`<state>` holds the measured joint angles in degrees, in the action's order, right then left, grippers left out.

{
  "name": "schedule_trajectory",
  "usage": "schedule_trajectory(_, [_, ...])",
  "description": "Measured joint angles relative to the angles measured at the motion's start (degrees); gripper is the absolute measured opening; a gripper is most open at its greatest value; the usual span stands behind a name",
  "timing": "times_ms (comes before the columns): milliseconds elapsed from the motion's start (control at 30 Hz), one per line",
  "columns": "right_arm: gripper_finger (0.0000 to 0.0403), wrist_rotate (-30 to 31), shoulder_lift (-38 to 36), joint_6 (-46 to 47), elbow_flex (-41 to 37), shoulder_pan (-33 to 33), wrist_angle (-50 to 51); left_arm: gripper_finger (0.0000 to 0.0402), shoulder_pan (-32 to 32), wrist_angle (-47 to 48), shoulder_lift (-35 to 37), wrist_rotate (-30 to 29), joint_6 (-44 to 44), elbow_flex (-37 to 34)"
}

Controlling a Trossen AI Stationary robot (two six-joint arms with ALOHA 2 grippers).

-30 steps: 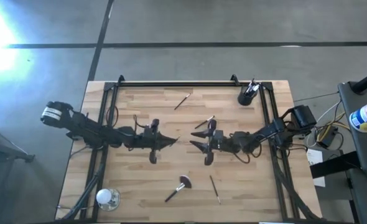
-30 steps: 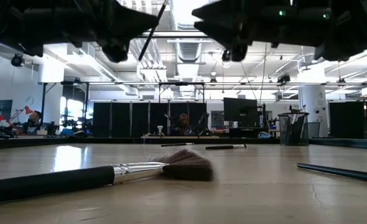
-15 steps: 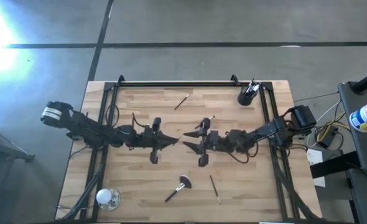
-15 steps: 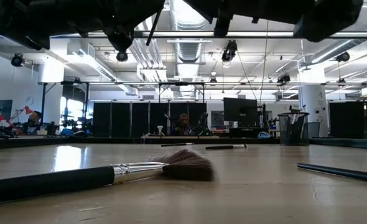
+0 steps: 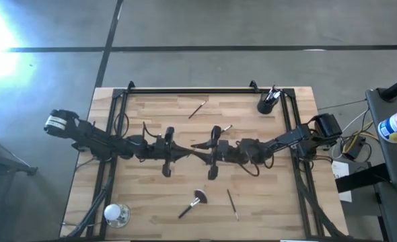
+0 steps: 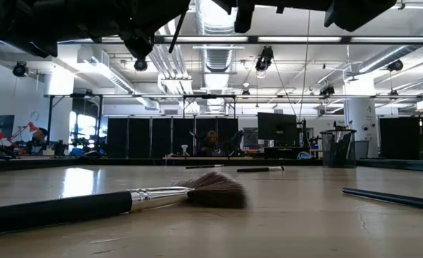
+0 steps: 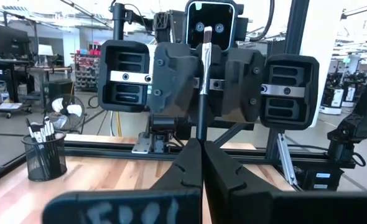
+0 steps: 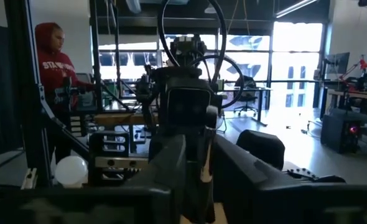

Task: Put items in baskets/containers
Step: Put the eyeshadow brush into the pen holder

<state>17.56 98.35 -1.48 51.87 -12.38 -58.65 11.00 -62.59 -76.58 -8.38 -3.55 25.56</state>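
A slim dark brush (image 7: 202,81) stands upright above the middle of the table, bristles up, with my left gripper (image 5: 187,153) shut on it. My right gripper (image 5: 197,146) faces the left one. Its fingers (image 7: 171,84) stand close on either side of the brush's upper part, a narrow gap still showing. The dark mesh cup (image 5: 266,105) with several brushes stands at the far right corner. On the wood lie a fan brush (image 5: 193,202), a thin brush (image 5: 232,204) and two more brushes. My left gripper pinches the brush's handle (image 7: 200,134) between its two fingertips (image 7: 186,165). The fingers come level from the table's left and lie across the brush. The brush stands upright and clear of the table, and its lower end (image 6: 173,39) hangs below the fingers.
A clear rounded glass object (image 5: 116,214) sits at the near left corner. Black frame rails (image 5: 192,90) run along the far edge and both sides. Beyond the table, a person in a red hoodie (image 8: 53,56) stands in the room.
My right gripper has risen and gone toward the table's left edge, up to the brush in my left gripper. The gap between its fingers has narrowed around the brush. The brush stays upright.
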Motion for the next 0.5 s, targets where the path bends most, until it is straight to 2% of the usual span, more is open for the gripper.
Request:
schedule_trajectory(100, [0.0025, 0.05, 0.00, -0.14, -0.47, 0.02, -0.22, 0.0001, 0.00, 0.04, 0.00, 0.01, -0.02, -0.02])
schedule_trajectory(133, [0.0020, 0.08, 0.00, -0.32, -0.51, 0.02, -0.23, 0.0001, 0.00, 0.04, 0.00, -0.01, -0.15, -0.07])
schedule_trajectory(233, [0.0018, 0.20, -0.18, -0.52, -0.66, 0.02, -0.20, 0.0006, -0.04, -0.02, 0.06, -0.07, -1.96, -0.25])
schedule_trajectory(367, [0.0016, 0.87, -1.64, -0.72, -1.76, 0.33, 0.13, 0.0034, -0.11, 1.77, 1.00, -0.69, -1.04, -1.33])
schedule_trajectory(500, [0.0015, 5.35, -6.57, -1.48, -3.57, 1.04, 4.98, 0.0058, -0.49, 1.71, 2.09, -1.80, 1.08, -3.81])
